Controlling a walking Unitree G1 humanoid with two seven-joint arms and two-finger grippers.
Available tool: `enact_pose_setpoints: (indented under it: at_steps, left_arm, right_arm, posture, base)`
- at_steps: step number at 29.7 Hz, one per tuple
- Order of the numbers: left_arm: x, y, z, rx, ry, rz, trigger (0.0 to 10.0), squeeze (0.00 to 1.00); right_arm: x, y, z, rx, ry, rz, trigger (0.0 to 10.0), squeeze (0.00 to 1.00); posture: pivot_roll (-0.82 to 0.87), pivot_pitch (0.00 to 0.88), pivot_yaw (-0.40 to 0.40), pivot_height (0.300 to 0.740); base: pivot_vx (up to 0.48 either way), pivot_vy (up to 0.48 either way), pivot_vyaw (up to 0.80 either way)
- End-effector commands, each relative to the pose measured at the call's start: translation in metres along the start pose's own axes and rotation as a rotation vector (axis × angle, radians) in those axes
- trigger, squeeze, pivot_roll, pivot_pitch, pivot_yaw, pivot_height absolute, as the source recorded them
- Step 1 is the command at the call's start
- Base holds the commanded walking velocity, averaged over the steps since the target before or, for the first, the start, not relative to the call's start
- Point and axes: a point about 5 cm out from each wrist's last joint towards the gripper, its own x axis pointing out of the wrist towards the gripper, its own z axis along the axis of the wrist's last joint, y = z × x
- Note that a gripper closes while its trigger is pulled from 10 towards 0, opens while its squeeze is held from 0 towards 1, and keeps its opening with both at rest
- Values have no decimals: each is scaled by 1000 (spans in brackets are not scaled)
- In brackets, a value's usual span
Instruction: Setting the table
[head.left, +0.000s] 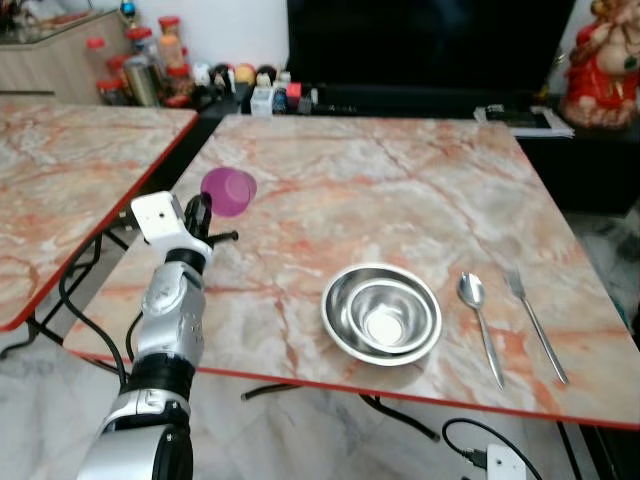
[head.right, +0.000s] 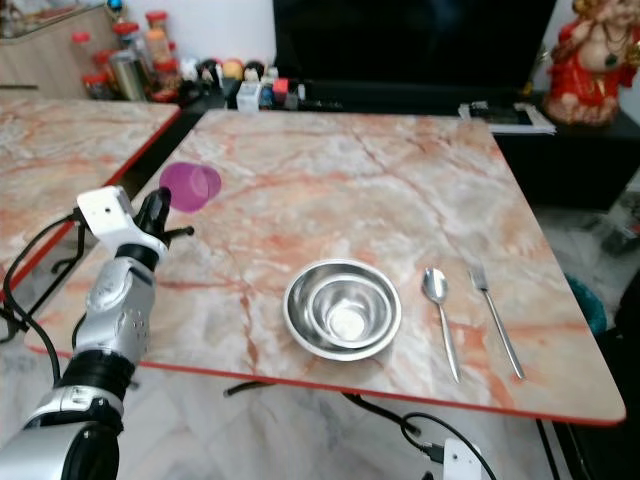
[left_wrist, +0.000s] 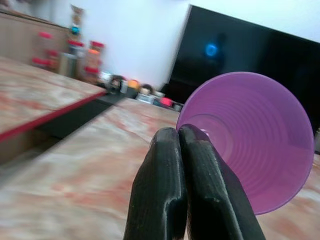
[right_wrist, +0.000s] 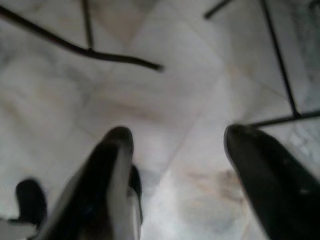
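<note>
Setting of the marble counter (head.left: 400, 190) looks partly done: steel bowl (head.left: 381, 314), spoon (head.left: 478, 320) and fork (head.left: 534, 322) lie well off to the right of the left gripper's (head.left: 201, 215) jaws. Purple cup (head.left: 229, 191) is pinched by its rim, jaws closed on it, tipped sideways above the counter's near-left edge; placing it seems the step left. Left wrist view shows the rim grip and the cup's ribbed inside. Right gripper (right_wrist: 175, 165), jaws wide, hangs over pale floor (right_wrist: 165, 85).

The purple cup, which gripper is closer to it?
Left. The left gripper is pinched shut on the purple cup at its rim, over the table's left edge. The right gripper hangs open above the floor, away from it.
</note>
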Motion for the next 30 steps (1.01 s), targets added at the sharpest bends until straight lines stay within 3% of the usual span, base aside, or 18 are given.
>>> enact_pose_setpoints:
  at_steps: [1, 6, 10, 15, 17, 19, 22, 27, 30]
  left_arm:
    - [3, -5, 4, 2, -17, -16, 10000, 0]
    - [1, -16, -7, -10, 66, -105, 10000, 0]
    - [4, -33, -15, 3, 160, -222, 10000, 0]
    - [16, -34, -15, 56, 206, -131, 10000, 0]
    - [21, -42, -10, 66, 195, -171, 10000, 0]
    - [36, -60, 1, 92, 230, -220, 10000, 0]
    - [46, -73, 4, 141, 322, -258, 10000, 0]
    - [50, -74, -1, 181, 455, -243, 10000, 0]
    - [50, -79, -2, 248, 492, -281, 10000, 0]
  right_arm:
    - [0, 1, -1, 1, 3, 1, 10000, 0]
    - [-1, 1, -6, -25, 24, 4, 10000, 0]
    - [-2, -1, -11, -35, 39, 4, 10000, 0]
    - [-2, -4, -13, -89, 43, 30, 10000, 0]
    - [-3, -5, -15, -131, 47, 39, 10000, 0]
    - [-4, -13, -21, -145, 60, 29, 10000, 0]
    - [-5, -20, -24, -174, 70, 23, 10000, 0]
    - [-6, -27, -26, -192, 78, 26, 10000, 0]
    - [-7, -33, -29, -209, 81, 22, 10000, 0]
  posture:
    - [14, 0, 13, 740]
    - [20, 0, 6, 740]
    - [19, 0, 4, 740]
    - [30, 0, -8, 740]
    - [29, 0, -15, 740]
    - [24, 0, -30, 740]
    - [26, 0, -47, 740]
    - [23, 0, -54, 740]
    - [4, 0, -50, 740]
  base:
    - [274, 0, 0]
    - [0, 0, 0]
    - [0, 0, 0]
    - [0, 0, 0]
    - [0, 0, 0]
    - [0, 0, 0]
    - [0, 0, 0]
    - [0, 0, 0]
    - [0, 0, 0]
